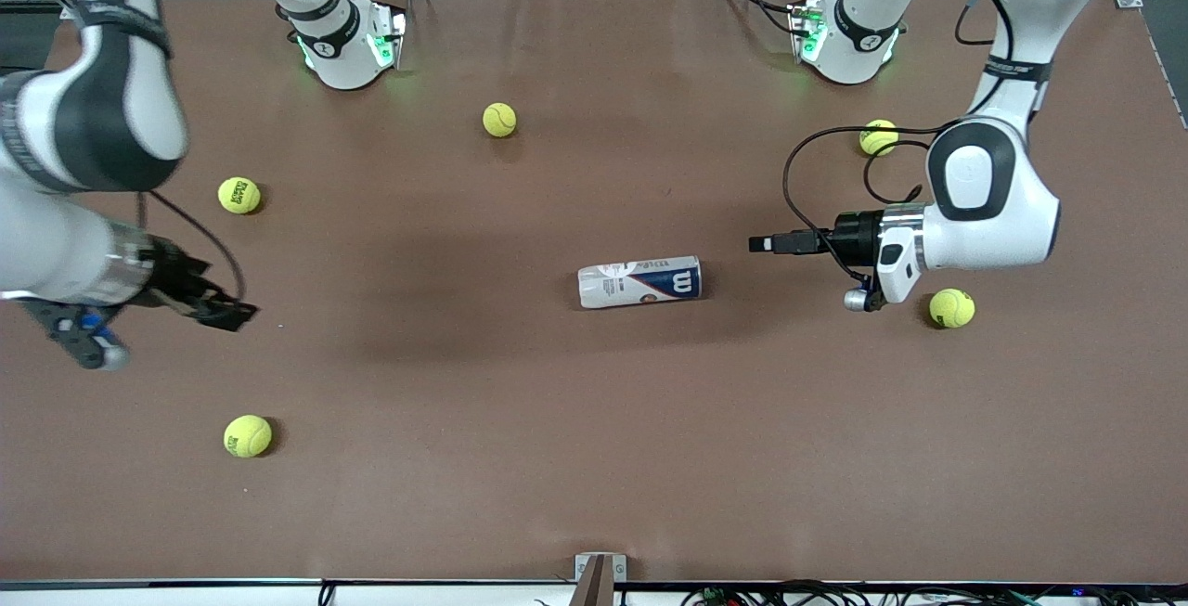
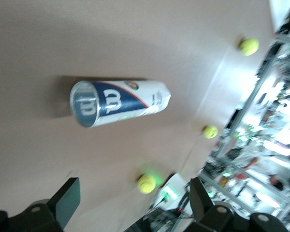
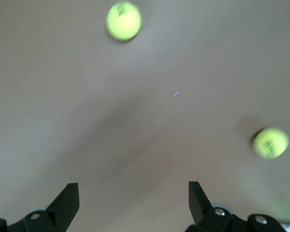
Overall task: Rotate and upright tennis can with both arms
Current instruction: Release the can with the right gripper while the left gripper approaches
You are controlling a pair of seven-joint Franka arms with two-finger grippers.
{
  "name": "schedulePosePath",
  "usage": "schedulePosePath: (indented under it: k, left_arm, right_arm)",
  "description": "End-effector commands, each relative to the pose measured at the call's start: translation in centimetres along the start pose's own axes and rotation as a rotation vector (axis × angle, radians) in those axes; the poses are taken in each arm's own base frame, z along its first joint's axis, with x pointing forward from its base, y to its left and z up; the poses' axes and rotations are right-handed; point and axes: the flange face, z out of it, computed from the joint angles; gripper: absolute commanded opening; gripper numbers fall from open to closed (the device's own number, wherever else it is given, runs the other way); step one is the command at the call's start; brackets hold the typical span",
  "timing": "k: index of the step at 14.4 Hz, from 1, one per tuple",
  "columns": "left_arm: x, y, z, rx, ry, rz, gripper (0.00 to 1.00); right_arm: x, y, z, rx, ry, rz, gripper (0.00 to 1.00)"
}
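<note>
While the tennis can [image 1: 639, 282] lay flat mid-bench, my left tool [image 1: 763, 243] hovered wide beside its rim end; my right tool [image 1: 223, 309] moved wide open near the bench's right-arm edge. Square both before pressing.

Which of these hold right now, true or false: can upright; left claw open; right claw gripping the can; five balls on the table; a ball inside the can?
1. The slim clear plastic tennis can with the white and navy label stands upright. False: it lies on its side on the brown table.
2. The left claw is open. True.
3. The right claw grips the can. False: it is open and empty, over bare table toward the right arm's end.
4. Five yellow-green tennis balls lie loose on the table. True.
5. A ball sits inside the can. False: the left wrist view shows no ball through the can's end or clear wall.
</note>
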Motion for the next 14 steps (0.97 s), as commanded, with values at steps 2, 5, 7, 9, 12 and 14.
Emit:
schedulePosePath:
  k: [2,5,7,9,12,14]
  left_arm:
    - [0.1,-5.6,3.7,-0.173,0.077,0.031,1.0]
    - [1.0,-8.1,7.9,-0.261,0.129,0.055,1.0]
    - [1.3,-9.3,10.0,-0.297,0.152,0.073,1.0]
    - [1.5,-9.5,12.0,-0.31,0.161,0.076,1.0]
    - [3.0,-8.2,13.5,-0.334,0.182,0.086,1.0]
    - [3.2,-7.8,14.5,-0.352,0.188,0.075,0.88]
  right_arm:
    - [4.3,8.8,-0.4,-0.025,0.017,-0.189,1.0]
    - [6.4,13.0,-0.9,-0.039,0.026,-0.343,1.0]
    - [6.7,13.4,-2.0,-0.071,0.051,-0.424,1.0]
    - [6.8,13.6,-2.4,-0.067,0.061,-0.423,1.0]
    - [6.7,12.5,-4.8,-0.06,0.112,-0.439,1.0]
    - [6.3,11.9,-5.1,-0.057,0.117,-0.449,1.0]
